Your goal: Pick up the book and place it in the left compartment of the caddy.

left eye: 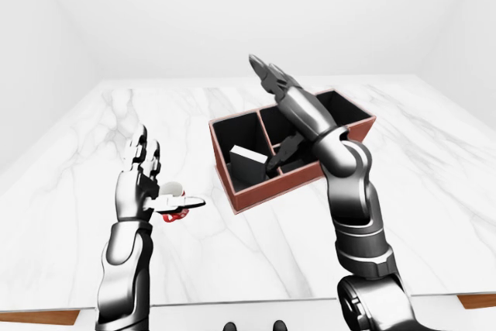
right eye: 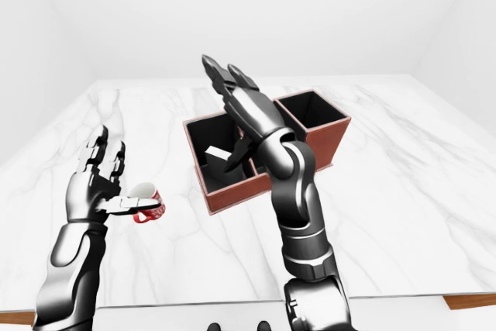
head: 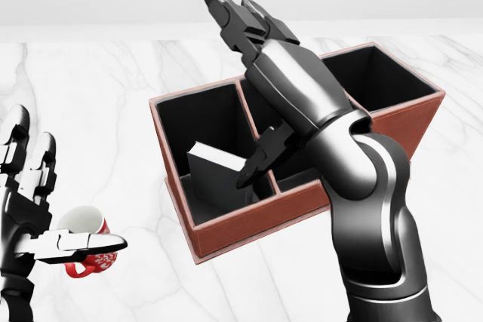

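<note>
The book (head: 214, 176), grey with a white top edge, leans tilted inside the left compartment of the brown caddy (head: 240, 231); nothing holds it. Above the caddy's left and middle compartments my right hand (head: 260, 43) is raised and open, its fingers stretched toward the top of the head view. Its thumb (head: 255, 165) hangs just right of the book, apart from it. At the left edge of that view my left hand (head: 45, 201) is open and empty.
A red and white mug (head: 84, 224) stands on the marble table (head: 113, 96) right beside my left thumb. The caddy's middle and right compartments (head: 373, 73) hold nothing I can see. The table's near edge (left eye: 232, 301) runs along the bottom of the left-eye view.
</note>
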`<state>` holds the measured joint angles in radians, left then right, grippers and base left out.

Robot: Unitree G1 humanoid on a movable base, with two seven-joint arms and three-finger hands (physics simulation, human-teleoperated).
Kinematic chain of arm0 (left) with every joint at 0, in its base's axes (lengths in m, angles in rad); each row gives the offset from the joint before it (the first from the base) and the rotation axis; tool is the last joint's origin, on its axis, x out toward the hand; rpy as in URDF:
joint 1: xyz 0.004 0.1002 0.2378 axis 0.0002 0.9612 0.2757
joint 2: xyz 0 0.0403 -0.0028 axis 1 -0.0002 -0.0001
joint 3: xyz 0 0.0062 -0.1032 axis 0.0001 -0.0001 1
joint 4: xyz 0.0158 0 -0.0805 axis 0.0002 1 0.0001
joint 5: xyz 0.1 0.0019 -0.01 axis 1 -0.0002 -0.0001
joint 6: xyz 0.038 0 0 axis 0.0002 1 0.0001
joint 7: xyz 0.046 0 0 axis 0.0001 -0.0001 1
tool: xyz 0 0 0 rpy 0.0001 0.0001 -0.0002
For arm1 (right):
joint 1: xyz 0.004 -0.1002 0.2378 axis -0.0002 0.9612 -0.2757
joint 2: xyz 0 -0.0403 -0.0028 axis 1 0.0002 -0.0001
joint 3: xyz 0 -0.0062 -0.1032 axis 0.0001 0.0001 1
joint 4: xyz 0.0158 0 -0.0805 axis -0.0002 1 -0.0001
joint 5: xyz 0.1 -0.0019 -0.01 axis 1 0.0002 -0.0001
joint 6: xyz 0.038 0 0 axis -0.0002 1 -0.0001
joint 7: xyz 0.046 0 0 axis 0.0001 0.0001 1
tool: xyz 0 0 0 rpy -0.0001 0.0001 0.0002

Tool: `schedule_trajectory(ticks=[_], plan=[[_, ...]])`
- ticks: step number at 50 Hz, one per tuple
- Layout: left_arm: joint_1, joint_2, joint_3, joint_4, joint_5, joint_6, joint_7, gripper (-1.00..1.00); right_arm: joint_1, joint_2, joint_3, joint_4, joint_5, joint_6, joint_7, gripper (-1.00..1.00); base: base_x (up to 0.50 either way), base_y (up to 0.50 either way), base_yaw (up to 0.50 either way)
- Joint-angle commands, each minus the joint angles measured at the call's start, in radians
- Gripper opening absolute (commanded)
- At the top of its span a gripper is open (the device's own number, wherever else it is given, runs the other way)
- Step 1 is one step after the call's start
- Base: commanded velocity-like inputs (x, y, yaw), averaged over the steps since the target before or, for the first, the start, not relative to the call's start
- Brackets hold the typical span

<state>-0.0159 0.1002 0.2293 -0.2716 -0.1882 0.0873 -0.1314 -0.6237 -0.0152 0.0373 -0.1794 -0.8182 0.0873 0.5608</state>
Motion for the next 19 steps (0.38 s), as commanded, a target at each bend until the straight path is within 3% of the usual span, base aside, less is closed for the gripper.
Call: schedule_trajectory(ticks=[1,7,19], plan=[[0.049,-0.009,0.023,-0.15,-0.005,0.0,-0.024,1.0,0.131,-0.019,-0.017,-0.167,0.195,0.0,-0.225,1.0,0.0,0.0,0.0],[0.057,-0.015,0.057,-0.198,-0.012,0.0,-0.039,1.0,0.251,-0.007,-0.01,-0.265,0.246,0.0,-0.319,1.0,0.0,0.0,0.0],[0.063,-0.017,0.066,-0.219,-0.02,0.0,-0.044,1.0,0.448,0.015,0.004,-0.438,0.327,0.0,-0.413,1.0,0.0,0.0,0.0]])
